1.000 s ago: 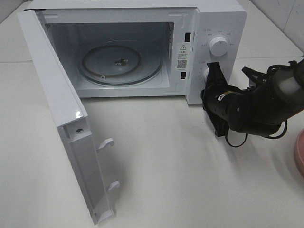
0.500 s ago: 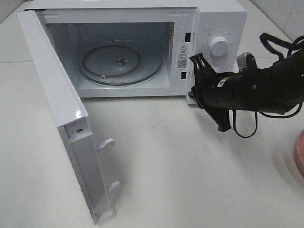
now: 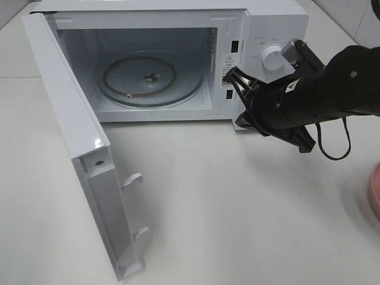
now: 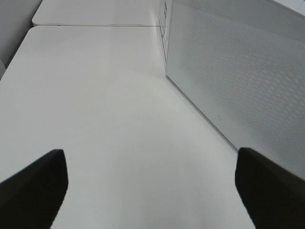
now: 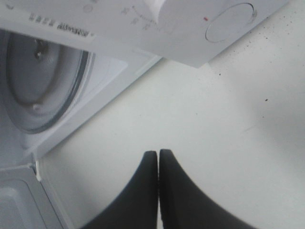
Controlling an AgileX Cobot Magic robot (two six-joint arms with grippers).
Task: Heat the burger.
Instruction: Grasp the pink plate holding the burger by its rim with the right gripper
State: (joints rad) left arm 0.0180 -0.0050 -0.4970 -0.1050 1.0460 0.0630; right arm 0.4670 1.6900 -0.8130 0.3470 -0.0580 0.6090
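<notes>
A white tabletop (image 3: 208, 208) is shown, with a tiled wall behind. Nearest, the free end of the open microwave door (image 3: 77, 136) is seen, its two latch hooks (image 3: 133, 179) turned toward the table's middle. At the right border only the edge of a pink plate (image 3: 375, 193) is visible; the burger itself is not shown in any view. The left gripper (image 4: 148, 157) is held wide apart and empty over bare table beside the door's perforated face. Farther back, the right gripper (image 3: 230, 74) is pressed fully together, holding nothing, before the microwave (image 3: 273, 24) frame beside the cavity opening. Inside, the glass turntable (image 3: 148, 78) lies bare. The upper knob (image 3: 274, 57) is seen just beyond the arm.
</notes>
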